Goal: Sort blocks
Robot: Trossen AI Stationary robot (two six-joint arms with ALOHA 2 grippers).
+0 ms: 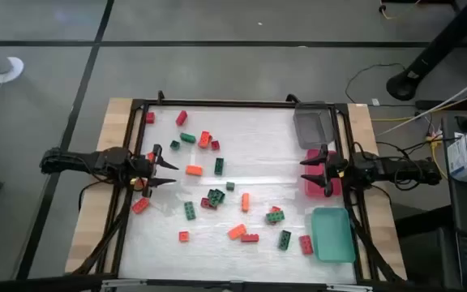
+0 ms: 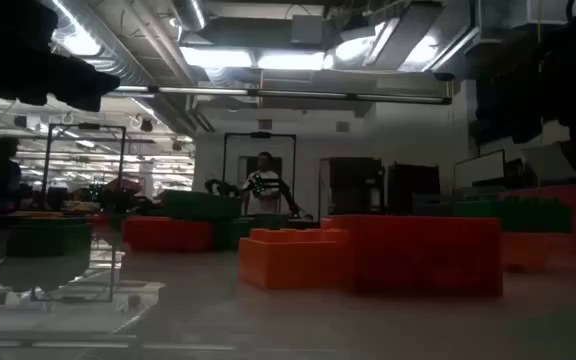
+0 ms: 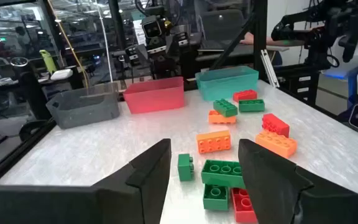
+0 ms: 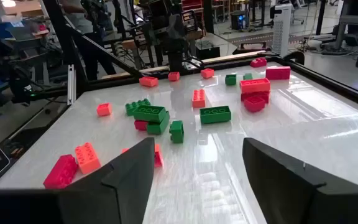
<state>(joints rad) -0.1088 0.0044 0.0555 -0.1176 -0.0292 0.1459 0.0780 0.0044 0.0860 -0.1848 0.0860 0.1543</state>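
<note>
Several red, orange and dark green studded blocks lie scattered flat on the white table top (image 1: 250, 154). Among them are an orange block (image 1: 194, 170), a green block (image 1: 219, 166) and a green-and-red cluster (image 1: 213, 197). My left gripper (image 1: 173, 173) is open at the table's left side and points right, over the table. Its wrist view shows the open fingers (image 3: 204, 171) before an orange block (image 3: 214, 142) and a green cluster (image 3: 222, 180). My right gripper (image 1: 303, 170) is open at the right side and points left. Its wrist view (image 4: 197, 174) faces a green block (image 4: 215, 114).
Three trays line the table's right edge: grey (image 1: 313, 126) at the far end, pink (image 1: 310, 188) partly under my right arm, teal (image 1: 332, 234) at the near end. A black frame (image 1: 217, 103) rims the table. In the low view, an orange block (image 2: 288, 258) and a red block (image 2: 423, 255) stand close.
</note>
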